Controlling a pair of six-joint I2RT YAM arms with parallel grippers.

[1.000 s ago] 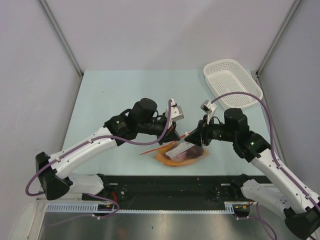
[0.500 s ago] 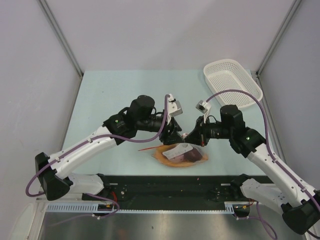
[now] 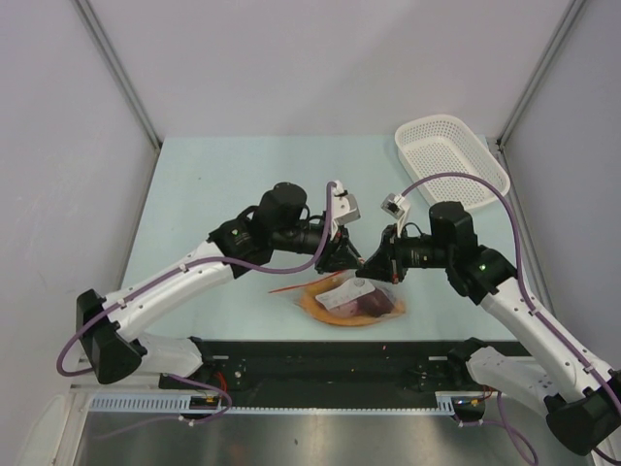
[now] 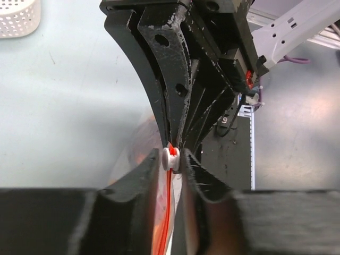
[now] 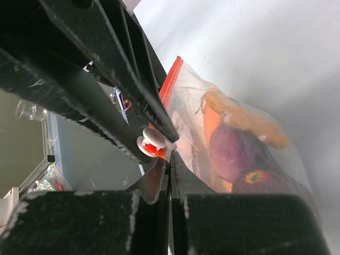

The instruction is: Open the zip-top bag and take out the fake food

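Near the desk's (image 3: 213, 184) front edge, the zip-top bag (image 3: 351, 299) looks unopened, fake food (image 5: 239, 149) inside; my right fingers (image 5: 154, 183) pinch its edge, my left fingers (image 4: 143, 175) flank the slider tab (image 4: 170, 158), grip unclear.

One zip-top bag (image 3: 354, 304), one basket (image 3: 452, 161)

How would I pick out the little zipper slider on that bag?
On the pale table, find the clear zip-top bag near the front edge. The slider is the small round white tab on its red strip, between the black left hand and right hand.
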